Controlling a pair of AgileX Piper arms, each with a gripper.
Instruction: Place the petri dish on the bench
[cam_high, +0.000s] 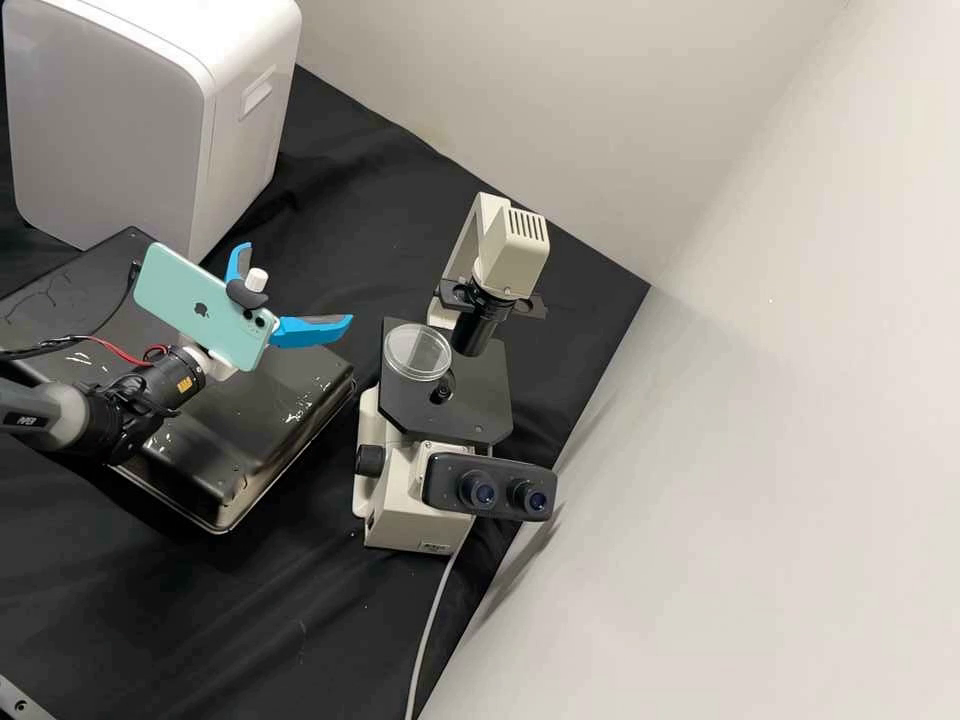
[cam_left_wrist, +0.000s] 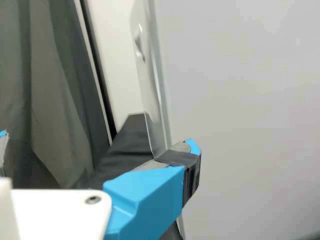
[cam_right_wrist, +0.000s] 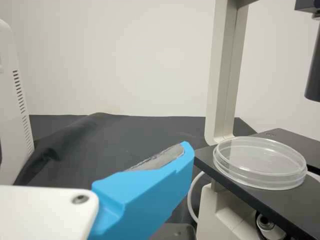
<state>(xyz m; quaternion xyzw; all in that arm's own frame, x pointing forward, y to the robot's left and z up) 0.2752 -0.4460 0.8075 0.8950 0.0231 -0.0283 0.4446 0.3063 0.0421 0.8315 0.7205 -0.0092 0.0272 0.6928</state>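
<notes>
Bench (cam_high: 300, 620): black, bearing the microscope (cam_high: 440, 440).
Right gripper (cam_high: 297, 284): beside the microscope stage, apart from it, fingers spread wide, holding nothing.
Left gripper (cam_left_wrist: 97, 141): fingers apart, holding nothing.
Petri dish (cam_high: 418, 352): clear, on the microscope stage.

High camera: fixed, above and in front of the cream-and-black inverted microscope (cam_high: 400, 500), looking down at a slant, far enough back to take in the black cloth bench (cam_high: 200, 620). Right wrist camera: low, close beside the microscope, level with its flat black stage (cam_right_wrist: 250, 197). Both views share that stage and the clear round plastic petri dish (cam_high: 418, 352) on it. Left wrist camera: close in front of the pale door of the white box-shaped appliance; its place relative to the microscope can't be told.
</notes>
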